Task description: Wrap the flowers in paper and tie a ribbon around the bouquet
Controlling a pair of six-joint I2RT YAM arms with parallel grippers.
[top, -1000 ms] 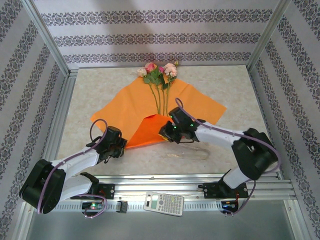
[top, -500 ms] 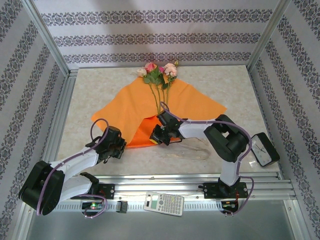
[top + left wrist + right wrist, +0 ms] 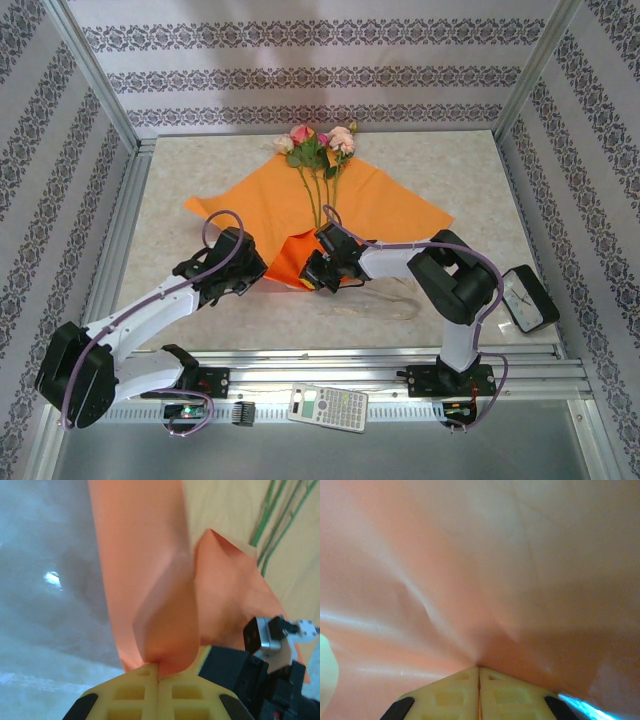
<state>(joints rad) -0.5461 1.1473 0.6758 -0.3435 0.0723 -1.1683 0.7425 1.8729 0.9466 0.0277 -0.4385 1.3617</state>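
The paper (image 3: 270, 205) has changed shape since a second ago. Its near-left corner, which lay flat out on the table (image 3: 170, 170), is now lifted up, and the left gripper (image 3: 258, 272) has risen with it. The right gripper (image 3: 310, 273) came in from the right before that and has sat in the same spot for the last half second.

Both grippers now hold the near edge of the orange sheet, close together. In the left wrist view the left gripper (image 3: 159, 676) has its yellow fingers (image 3: 135, 695) pressed together on a fold of paper that bulges up above them. The right gripper (image 3: 479, 672) looks much the same, tips closed tight with orange paper pinched between them.

The flowers (image 3: 318, 145) lie on the sheet with their heads past its far corner, and the stems (image 3: 322, 195) run down toward the grippers. The ribbon (image 3: 375, 305) lies loose on the table, on the near side of the right gripper.
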